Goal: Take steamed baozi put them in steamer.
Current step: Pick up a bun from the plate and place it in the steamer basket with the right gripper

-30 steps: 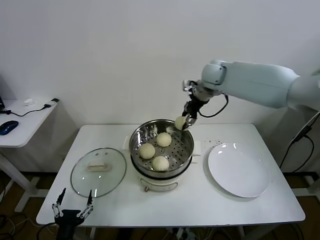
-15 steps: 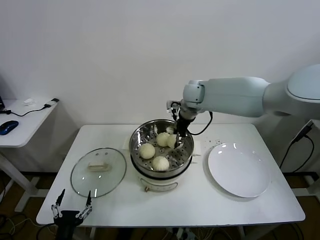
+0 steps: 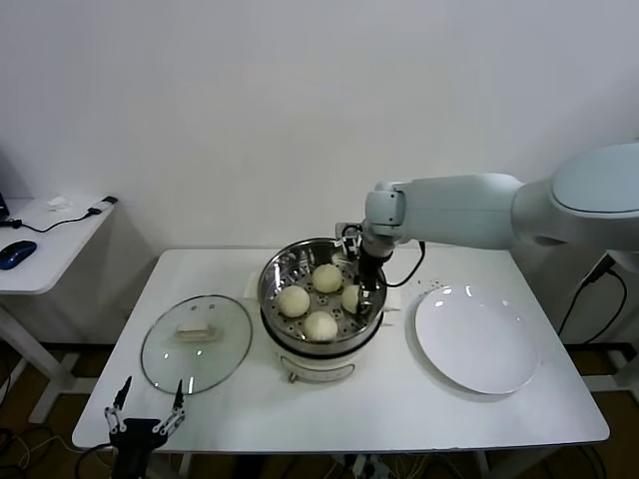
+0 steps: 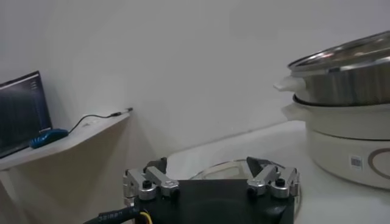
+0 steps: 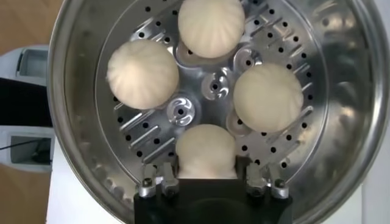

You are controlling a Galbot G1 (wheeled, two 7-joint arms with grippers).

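The steamer (image 3: 273, 277) stands mid-table, a shiny steel pot on a cream base, with several cream-white baozi on its perforated tray. My right gripper (image 3: 359, 297) reaches down inside its right side. In the right wrist view one baozi (image 5: 205, 151) rests on the tray between the fingers of that gripper (image 5: 206, 175), which stand open just off its sides. Three other baozi (image 5: 142, 74) (image 5: 211, 27) (image 5: 268, 97) lie around the tray's centre. My left gripper (image 3: 148, 404) hangs open above the table's front left edge, holding nothing.
A round glass lid (image 3: 196, 342) lies flat to the left of the steamer. A flat white plate (image 3: 477, 339) sits to its right with nothing on it. A low side table (image 3: 45, 249) with a blue mouse stands at the far left.
My right arm carried a baozi from above the steamer's far rim down onto the tray's right side. Its fingers have parted from the bun. The left arm has not moved.
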